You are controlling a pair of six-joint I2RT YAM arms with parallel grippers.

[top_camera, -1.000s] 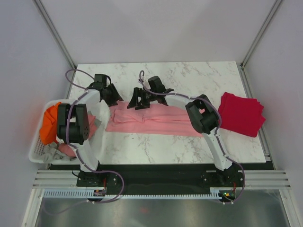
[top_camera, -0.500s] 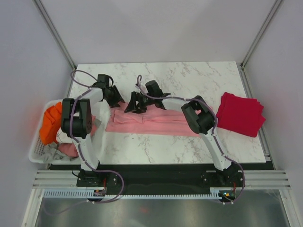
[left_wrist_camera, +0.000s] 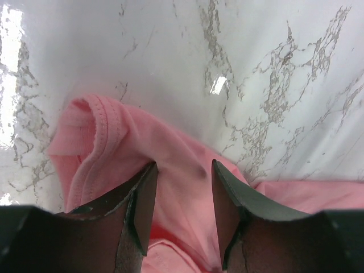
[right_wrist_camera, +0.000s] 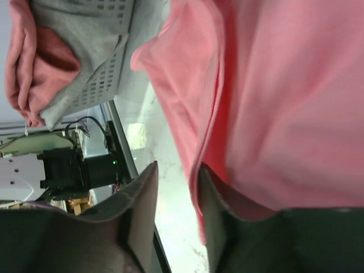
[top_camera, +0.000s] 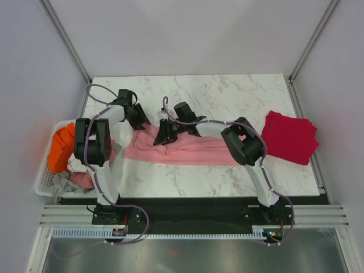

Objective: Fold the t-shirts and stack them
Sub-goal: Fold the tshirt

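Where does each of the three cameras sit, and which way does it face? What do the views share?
Top external: above, behind the arm bases, looking down on the marble table; both arms show, left gripper and right gripper at the pink t-shirt.
Left wrist: on the left arm, looking past its fingers at the shirt and marble.
Right wrist: on the right arm, looking past its fingers across the shirt towards the basket.
Shared: all show the pink t-shirt; top and right wrist show the basket.

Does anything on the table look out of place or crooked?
Yes: the folded red shirt lies askew at the right, and one corner seems to reach past the table edge. Nothing else stands out.
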